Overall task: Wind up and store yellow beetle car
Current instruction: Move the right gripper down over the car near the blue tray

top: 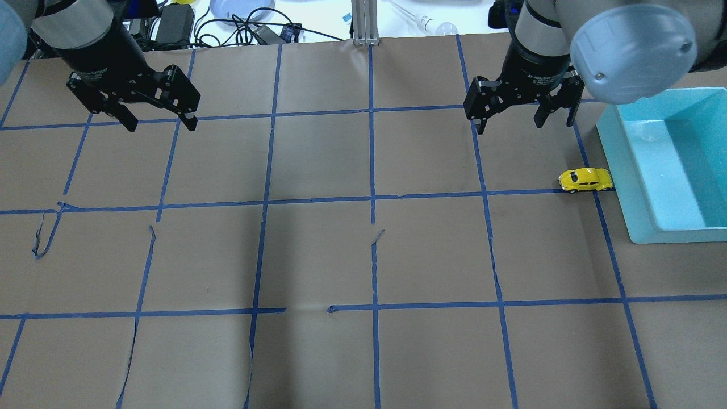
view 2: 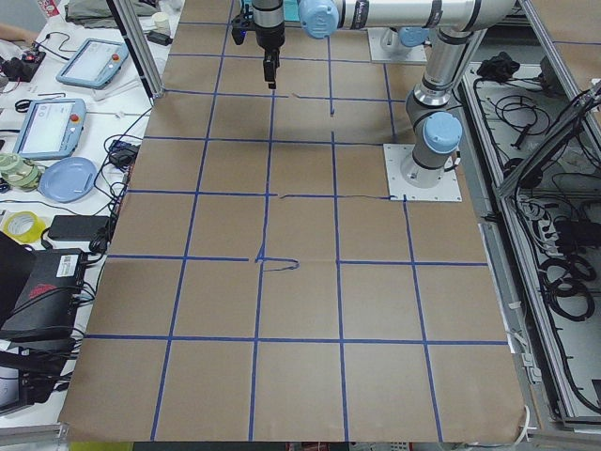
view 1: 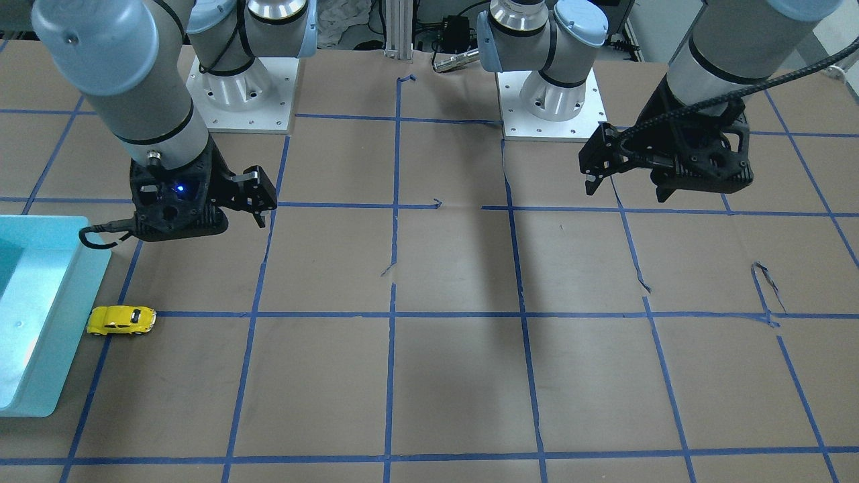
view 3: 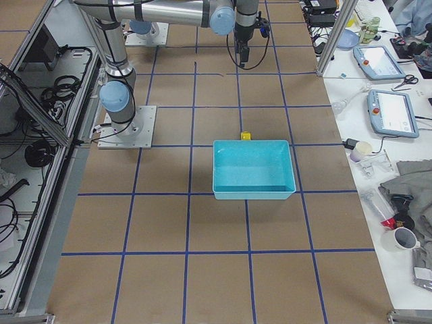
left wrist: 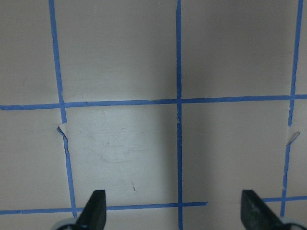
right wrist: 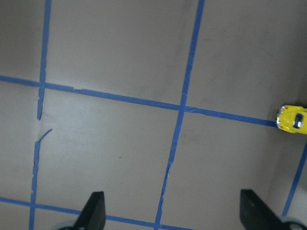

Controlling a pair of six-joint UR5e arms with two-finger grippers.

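The yellow beetle car (top: 585, 179) stands on its wheels on the brown paper, right beside the left wall of a teal bin (top: 625, 170). It also shows in the front view (view 1: 121, 320), the right wrist view (right wrist: 292, 119) and the exterior right view (view 3: 247, 136). My right gripper (top: 525, 122) is open and empty, hovering above the table a little behind and left of the car; it also shows in the front view (view 1: 218, 216) and in its wrist view (right wrist: 171, 211). My left gripper (top: 159, 119) is open and empty, far off at the table's other side (view 1: 627, 184) (left wrist: 173, 211).
The teal bin (view 1: 60, 315) (view 3: 255, 196) looks empty and lies at the table's right end. Blue tape lines grid the brown paper and are torn in places. Cables and clutter lie beyond the far edge (top: 227, 23).
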